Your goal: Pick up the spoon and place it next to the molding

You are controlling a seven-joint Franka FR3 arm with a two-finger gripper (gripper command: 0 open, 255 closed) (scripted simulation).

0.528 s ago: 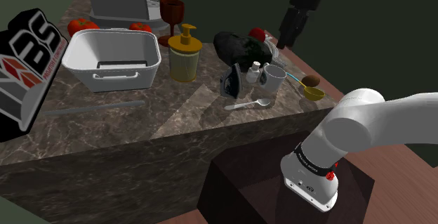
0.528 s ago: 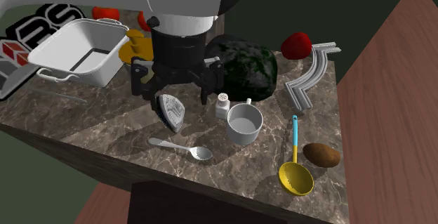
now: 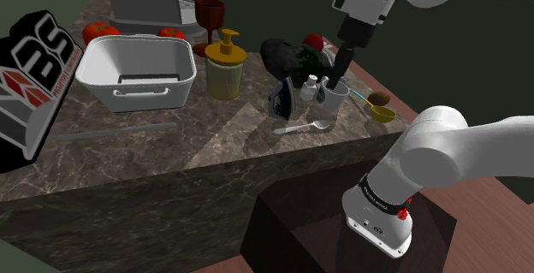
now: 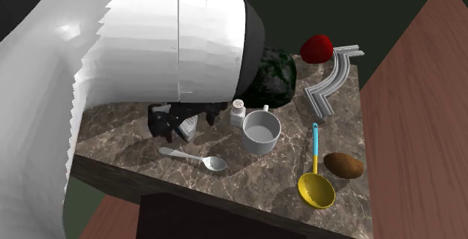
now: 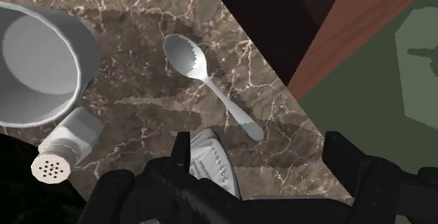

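Note:
The pale grey spoon (image 3: 304, 128) (image 4: 193, 157) (image 5: 210, 82) lies flat on the marble counter near its front edge. My black gripper (image 5: 263, 152) (image 3: 339, 76) (image 4: 182, 123) hangs above it, open and holding nothing, with fingers (image 5: 183, 151) well apart. The spoon's handle end points toward the gap between them; its bowl lies farther ahead. A small grey iron-shaped object (image 5: 214, 163) (image 4: 187, 125) sits just under the hand. The grey curved molding (image 4: 330, 80) lies at the counter's far corner, beside a red fruit (image 4: 316, 48).
A white mug (image 4: 260, 132) (image 5: 35, 68) and a shaker (image 4: 238, 112) (image 5: 63, 145) stand close to the spoon. A yellow ladle (image 4: 316, 185), a potato (image 4: 343, 165) and a dark lump (image 4: 276, 76) lie nearby. A white tub (image 3: 137, 73) and yellow dispenser (image 3: 226, 64) stand at the shoulder view's left.
The arm has come down toward the counter; the gripper now hangs lower, over the iron-shaped object and spoon. In the second exterior view the arm now hides the tub. Nothing on the counter has moved.

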